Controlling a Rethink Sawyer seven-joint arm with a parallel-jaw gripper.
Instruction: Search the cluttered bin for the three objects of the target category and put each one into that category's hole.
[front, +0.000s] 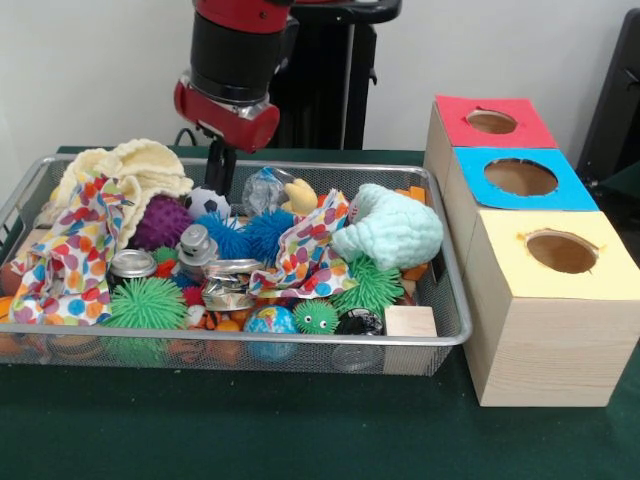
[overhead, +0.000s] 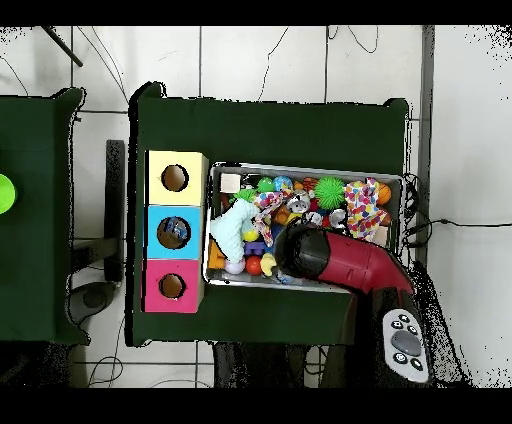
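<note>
Green table, white wall behind. Wire bin packed: spiky green balls, crushed cans, wood block, polka-dot cloth, mint cloth, cream knit. Target category not stated; cannot tell which items count. Beside bin, three boxes with holes: red, blue, yellow. Holes show wooden insides; nothing shown as sorted, so likely all three left to do. Arm low over bin's far edge, only fingertips hidden behind clutter; overhead view blocked by arm. Finger state: cannot tell.
</note>
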